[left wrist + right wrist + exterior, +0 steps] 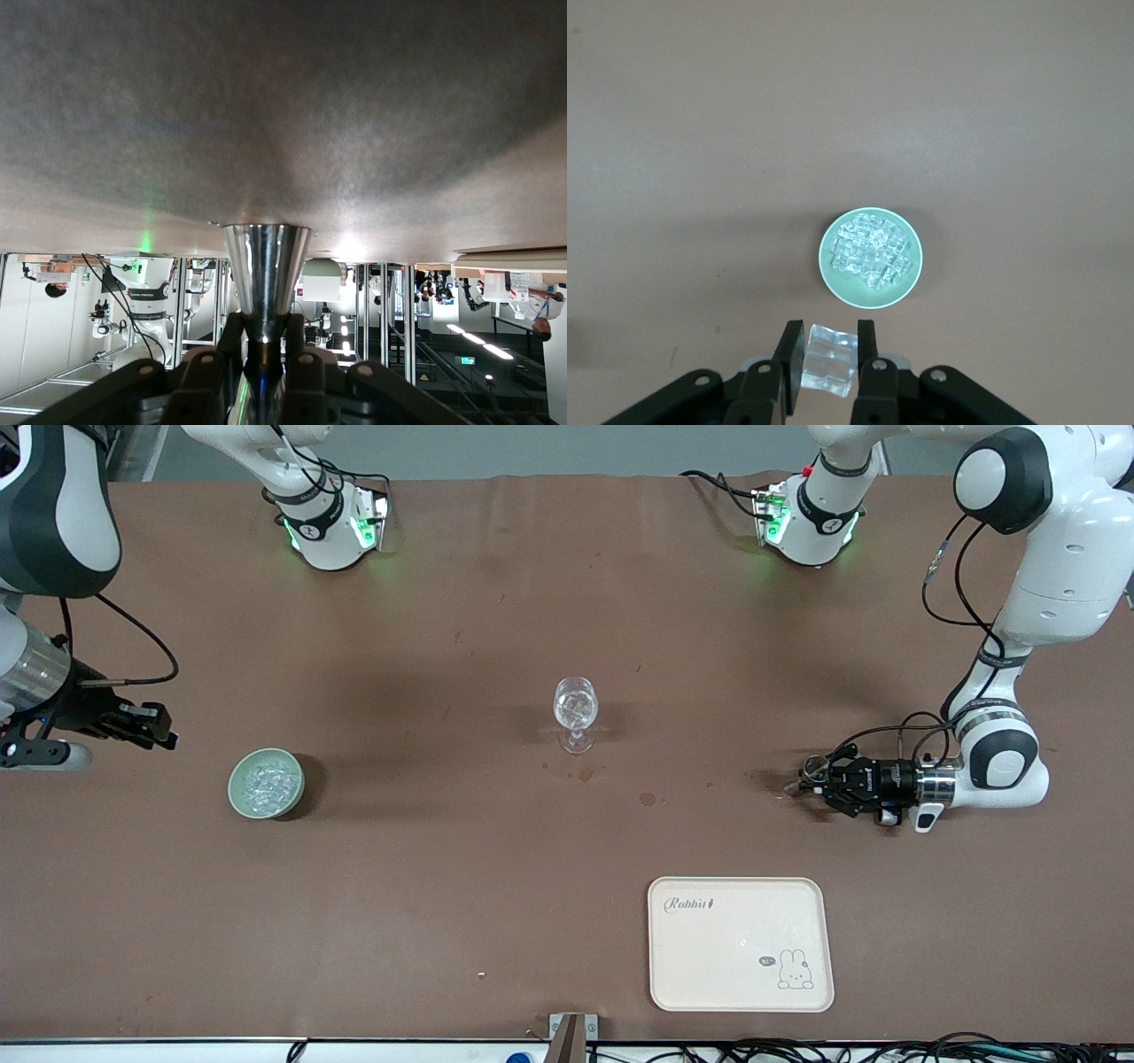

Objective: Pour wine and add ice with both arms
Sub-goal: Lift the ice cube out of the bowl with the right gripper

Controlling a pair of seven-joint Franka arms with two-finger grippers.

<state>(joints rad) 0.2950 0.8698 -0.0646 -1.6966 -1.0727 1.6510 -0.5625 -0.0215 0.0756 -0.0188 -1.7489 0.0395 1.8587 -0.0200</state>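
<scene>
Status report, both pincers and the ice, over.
Right pincer shut on ice cube, above green bowl. Left pincer shut on metal cup, low at table. Wine glass unobstructed.

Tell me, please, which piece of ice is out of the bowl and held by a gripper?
The single ice cube clamped in the right gripper; it hangs above the table beside the pale green bowl, while all the other ice chunks lie heaped inside it.

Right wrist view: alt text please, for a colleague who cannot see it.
The right gripper, jaws shut on a clear ice cube, hangs over the brown table. Below sits a pale green bowl filled with ice.
</scene>
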